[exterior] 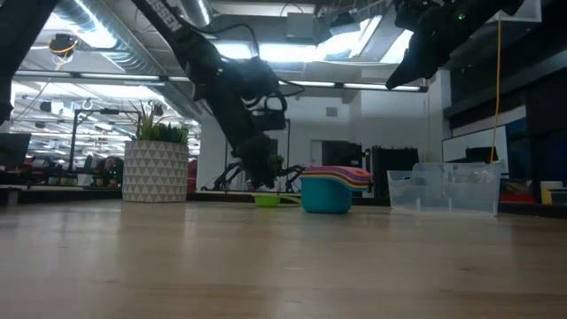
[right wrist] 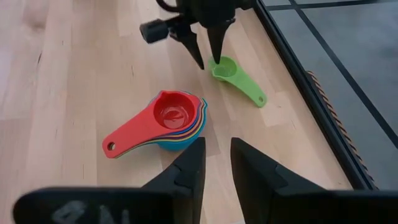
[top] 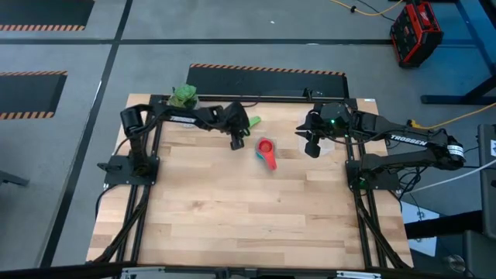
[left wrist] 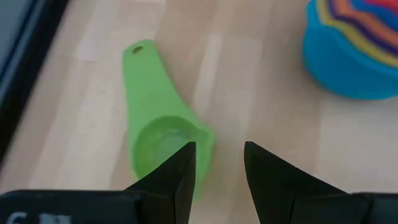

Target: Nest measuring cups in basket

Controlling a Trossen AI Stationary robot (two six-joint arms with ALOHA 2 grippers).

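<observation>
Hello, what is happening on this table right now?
The left gripper is down at the green measuring cup, fingers open, one finger at its bowl, not gripping it. The other cups sit nested in a stack with red on top. The right gripper hovers above the clear basket, which looks empty.

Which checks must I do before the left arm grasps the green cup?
1. Left gripper jaws open: ok.
2. Jaws astride the green cup rim: not ok; in the left wrist view the cup sits off to one side.
3. Green cup apart from the nested stack: ok.
4. Basket ready on the table: ok; whether anything lies inside, cannot tell.
5. Right gripper away from the left arm: ok, it holds nothing.
</observation>
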